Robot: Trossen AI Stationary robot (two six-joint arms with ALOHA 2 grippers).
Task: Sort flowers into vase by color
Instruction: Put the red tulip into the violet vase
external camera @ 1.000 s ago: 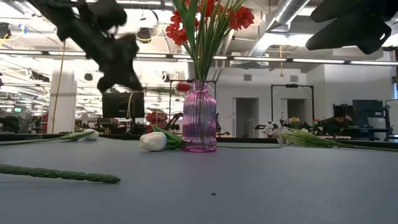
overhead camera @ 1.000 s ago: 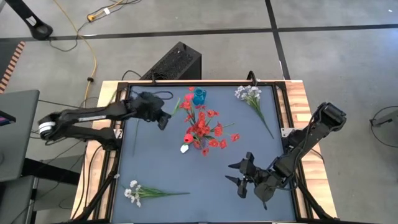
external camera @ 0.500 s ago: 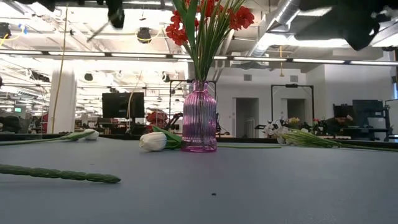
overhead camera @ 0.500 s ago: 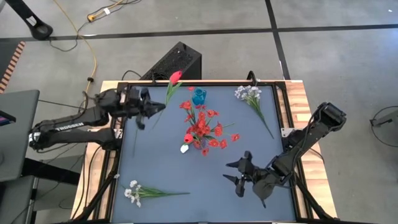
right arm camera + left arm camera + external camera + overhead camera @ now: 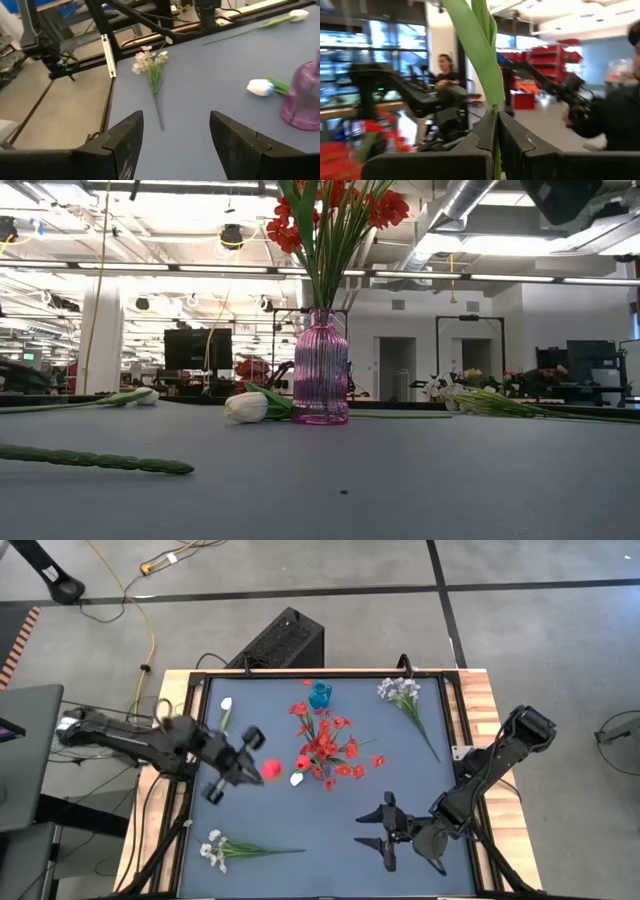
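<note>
My left gripper (image 5: 255, 768) hangs over the table's left half, shut on a red tulip whose blossom (image 5: 271, 770) faces up. In the left wrist view its green stem and leaf (image 5: 480, 45) rise from between my fingers. A pink ribbed vase (image 5: 321, 370) at mid-table holds several red flowers (image 5: 325, 745). A white tulip (image 5: 245, 407) lies against the vase's foot. Another white tulip (image 5: 226, 704) lies at the far left. Whitish sprays lie at the far right (image 5: 400, 690) and near left (image 5: 213, 848). My right gripper (image 5: 372, 838) waits open, near right. My left gripper pinches the red tulip's stem (image 5: 495, 106) between its two fingers, just below the leaf. The fingers (image 5: 485, 131) come level from the table's left, across the stem. The tulip is lifted clear and stands roughly upright, with its blossom above the fingers.
A small blue vase (image 5: 320, 695) stands behind the pink one, toward the far edge. The near-left spray's stem (image 5: 90, 460) lies along the table. Bare table surface (image 5: 330, 830) shows between the vases and the near edge. People and other robot stations are in the room beyond.
My left gripper has lifted the red tulip off the far-left part of the table and moved toward the near edge. It has turned, so the tulip that slanted toward the far edge now stands upright. The far-left white tulip has come into sight.
</note>
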